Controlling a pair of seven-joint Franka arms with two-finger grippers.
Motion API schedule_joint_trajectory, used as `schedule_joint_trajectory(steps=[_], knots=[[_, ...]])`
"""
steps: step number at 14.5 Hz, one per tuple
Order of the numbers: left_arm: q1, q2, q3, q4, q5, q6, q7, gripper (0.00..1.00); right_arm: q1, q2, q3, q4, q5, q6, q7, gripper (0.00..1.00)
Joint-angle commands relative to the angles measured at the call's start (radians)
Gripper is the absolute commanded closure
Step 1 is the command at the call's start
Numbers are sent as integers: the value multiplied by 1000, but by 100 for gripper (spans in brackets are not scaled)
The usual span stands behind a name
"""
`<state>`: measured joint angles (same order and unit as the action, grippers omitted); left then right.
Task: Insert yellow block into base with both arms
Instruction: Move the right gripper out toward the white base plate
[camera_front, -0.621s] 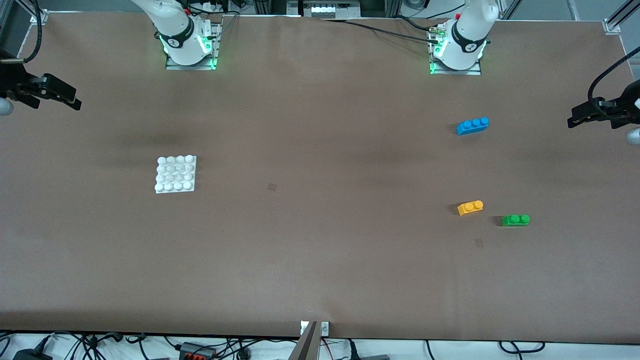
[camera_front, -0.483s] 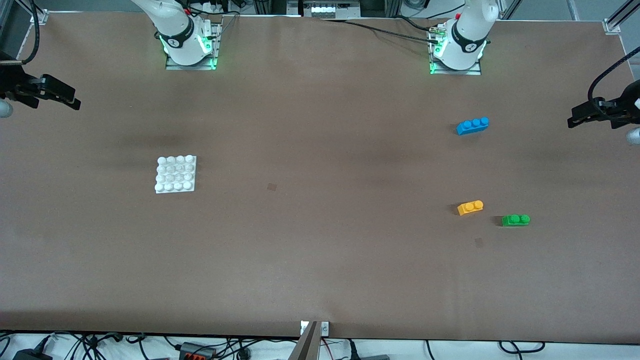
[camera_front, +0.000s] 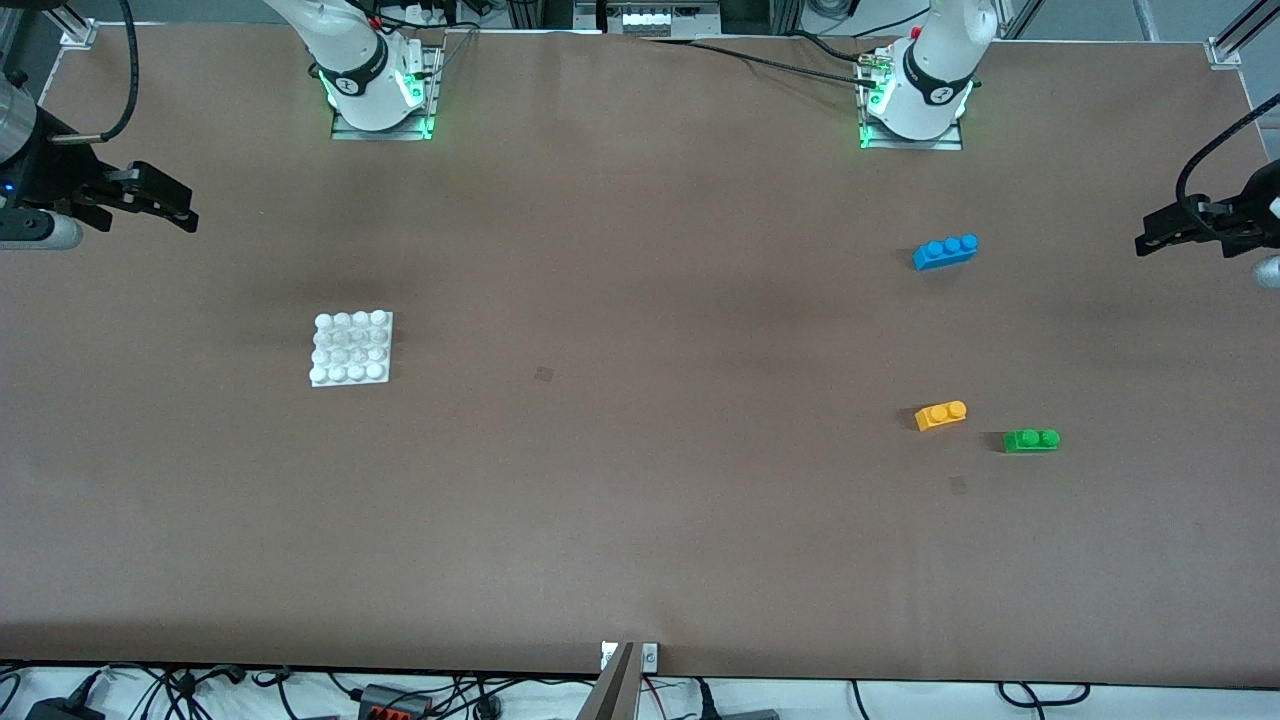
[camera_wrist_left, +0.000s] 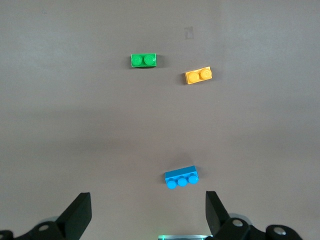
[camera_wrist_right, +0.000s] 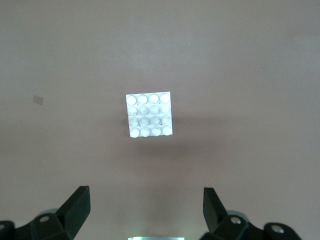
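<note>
Front view: the right gripper (camera_front: 172, 205) hangs in the air over the table's edge at the right arm's end, its black fingers spread apart and holding nothing. Compared with half a second ago, it has swung in over the brown table (camera_front: 640, 520) toward the middle, and more of its wrist and cable shows; nothing else has moved. In the right wrist view the two fingertips (camera_wrist_right: 75, 206) stand wide apart, pointing down at the base (camera_wrist_right: 149, 115), which lies flat on the table ahead of the gripper and well apart from it, its four-by-four studs facing up. In the front view the base (camera_front: 351, 348) sits nearer to the camera than this gripper. The left gripper (camera_front: 1150, 240) waits over the table's edge at the left arm's end, also spread open and empty; the left wrist view shows its fingertips (camera_wrist_left: 77, 214) far apart. Closest to it lies a blue brick (camera_front: 945, 251), with three studs up. Farther out, nearer to the front camera, the yellow block (camera_front: 941, 414) rests on the table, studs up, its long axis running roughly along the table's length and slightly skewed, the end toward the left arm's end angled away from the camera. A green brick (camera_front: 1031, 440) lies near it, apart from it, toward the left arm's end.
</note>
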<state>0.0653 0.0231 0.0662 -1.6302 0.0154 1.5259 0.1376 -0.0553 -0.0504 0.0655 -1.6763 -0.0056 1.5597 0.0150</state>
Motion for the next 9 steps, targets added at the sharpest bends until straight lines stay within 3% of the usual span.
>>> schedule_joint_trajectory(steps=[1,9], knots=[[-1,-9,1,-8,23,-6,19,0,1,-5,-16,3,-8,0,0,0],[-1,-9,1,-8,23,-6,17,0,8,53,-16,24,-19,-38,-35,0]])
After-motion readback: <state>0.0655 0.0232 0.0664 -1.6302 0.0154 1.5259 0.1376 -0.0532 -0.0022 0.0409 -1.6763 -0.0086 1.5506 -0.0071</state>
